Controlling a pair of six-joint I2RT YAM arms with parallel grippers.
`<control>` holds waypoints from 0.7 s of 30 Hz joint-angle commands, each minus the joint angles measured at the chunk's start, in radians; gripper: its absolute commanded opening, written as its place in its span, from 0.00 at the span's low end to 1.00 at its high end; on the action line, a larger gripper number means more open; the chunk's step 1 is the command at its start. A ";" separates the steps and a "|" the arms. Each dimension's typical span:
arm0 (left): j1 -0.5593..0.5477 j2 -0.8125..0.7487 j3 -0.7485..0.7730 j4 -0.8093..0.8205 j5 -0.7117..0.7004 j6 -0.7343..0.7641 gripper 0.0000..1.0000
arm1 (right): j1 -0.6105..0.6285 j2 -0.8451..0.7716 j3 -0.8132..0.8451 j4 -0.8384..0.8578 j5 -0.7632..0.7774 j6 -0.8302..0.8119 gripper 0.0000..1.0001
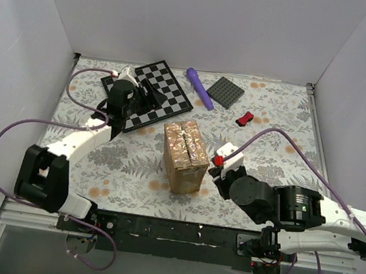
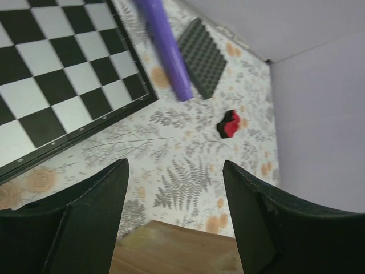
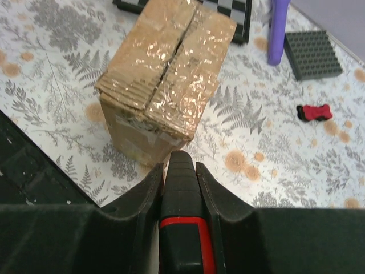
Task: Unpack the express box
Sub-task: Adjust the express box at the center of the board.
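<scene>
**Task item.** The express box (image 1: 184,154) stands upright in the middle of the counter (image 1: 271,143), on the flowered covering. It sits just near and right of the checkerboard (image 1: 150,91).

**Condition.** All top flaps lie down, and shiny tan tape covers the lid. The right wrist view shows a dark line along the centre seam. I cannot tell whether the tape there is cut through or only creased. No flap is lifted and nothing from inside is visible.

**Left claw** (image 2: 174,171). Spread and empty, it hangs over the near edge of the checkerboard, left of the box. A corner of the box top shows below and between its fingers.

**Right claw** (image 3: 181,165). Pressed onto a slim black and red tool (image 3: 182,240), probably a cutter, whose tip points at the near right side of the box, close to it.

**Other items.** A purple cylinder (image 1: 199,88), a dark grey studded plate (image 1: 227,92) and a small red and black piece (image 1: 244,118) lie at the far side, well apart from the box.

**Progress.** Judged early: at most the seam has been scored. Parting the tape, folding back the flaps and removing the contents all remain.
</scene>
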 commanded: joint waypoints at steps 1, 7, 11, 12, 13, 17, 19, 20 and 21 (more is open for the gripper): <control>0.022 0.118 0.054 0.017 0.036 0.036 0.64 | -0.003 0.033 0.045 -0.175 -0.014 0.225 0.01; 0.022 0.233 0.065 0.169 0.192 0.022 0.61 | -0.003 0.019 -0.101 -0.035 -0.088 0.327 0.01; 0.021 0.250 0.046 0.228 0.306 0.021 0.59 | -0.009 0.036 -0.202 0.097 -0.085 0.348 0.01; 0.019 0.242 0.031 0.278 0.326 0.019 0.59 | -0.036 0.056 -0.227 0.114 -0.085 0.354 0.01; 0.019 0.217 -0.004 0.304 0.358 0.014 0.58 | -0.056 0.067 -0.233 0.124 -0.098 0.362 0.01; 0.004 0.134 -0.096 0.410 0.416 0.007 0.58 | -0.169 0.093 -0.276 0.243 -0.124 0.326 0.01; -0.004 0.091 -0.136 0.427 0.435 0.008 0.58 | -0.216 0.102 -0.287 0.285 -0.167 0.296 0.01; -0.004 0.078 -0.147 0.435 0.446 0.010 0.58 | -0.261 0.107 -0.287 0.300 -0.187 0.279 0.01; -0.010 0.068 -0.161 0.447 0.452 0.007 0.58 | -0.279 0.124 -0.288 0.329 -0.201 0.247 0.01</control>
